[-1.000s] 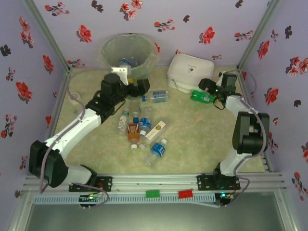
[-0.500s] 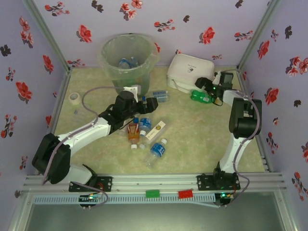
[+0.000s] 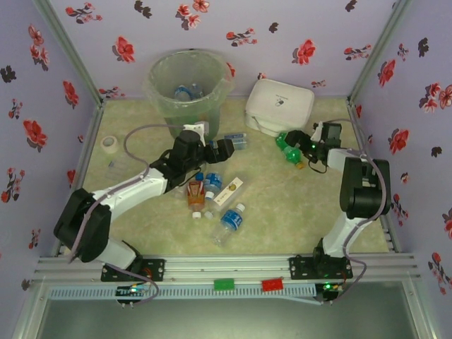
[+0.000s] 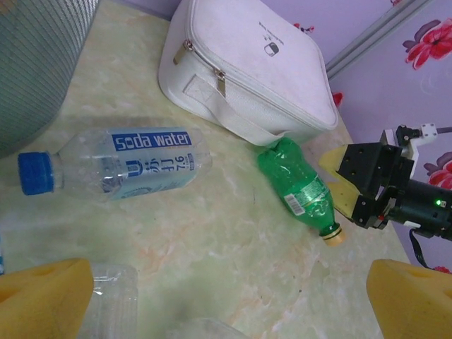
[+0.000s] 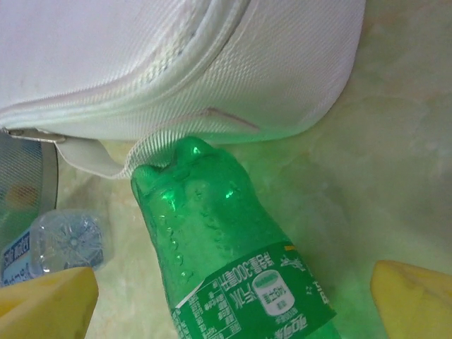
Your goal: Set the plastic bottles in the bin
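Since a second earlier the left arm had lowered toward the loose bottles [image 3: 205,185], and the green bottle [image 3: 288,145] had turned to lie slanted. Both hands stood wide open, holding nothing. The right hand [image 5: 233,296] was lined up on the green bottle with a finger to either side, coming in from the neck end (its base was jammed against the white case [image 5: 176,63]). The left hand [image 3: 223,149] hovered over the table [image 3: 282,205] near the soda water bottle [image 4: 120,166] beside the bin, probably choosing its next pick. A few bottles lay in the bin.
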Motion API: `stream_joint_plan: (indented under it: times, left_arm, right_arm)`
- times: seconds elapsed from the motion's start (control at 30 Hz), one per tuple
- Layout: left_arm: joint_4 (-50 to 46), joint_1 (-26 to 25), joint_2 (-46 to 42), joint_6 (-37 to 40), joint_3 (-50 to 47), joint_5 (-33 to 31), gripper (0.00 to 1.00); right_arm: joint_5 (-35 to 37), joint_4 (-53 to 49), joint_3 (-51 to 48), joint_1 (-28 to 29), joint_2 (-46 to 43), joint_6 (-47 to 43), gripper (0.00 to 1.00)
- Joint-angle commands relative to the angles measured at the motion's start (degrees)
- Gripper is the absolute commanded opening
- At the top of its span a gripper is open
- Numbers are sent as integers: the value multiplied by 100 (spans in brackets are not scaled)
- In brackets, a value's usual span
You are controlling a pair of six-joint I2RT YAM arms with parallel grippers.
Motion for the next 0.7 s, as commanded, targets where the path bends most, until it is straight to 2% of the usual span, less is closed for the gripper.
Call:
stream_joint_plan:
  times: [0.0,0.2,0.37,0.53,0.67]
  left_arm:
    - [174,-3,167,-138,268,247,100]
    - [-8,19,207,-165,306,295,100]
    - [-111,66,161,-286,236,294,100]
    - [-114,92,75,-352,92,267,100]
    - [-114,128,29,-400,29,251,100]
  right_arm:
    - [553,-696,32,327,-237,-373,100]
    - [1353,-1568,268,860,-85,-804,99]
    - [1646,-2145,650,1070,207,-961,92]
    - [1672,-2178,749,1124,290,-956,78]
    - [1673,-2205,842,1124,355,-998,71]
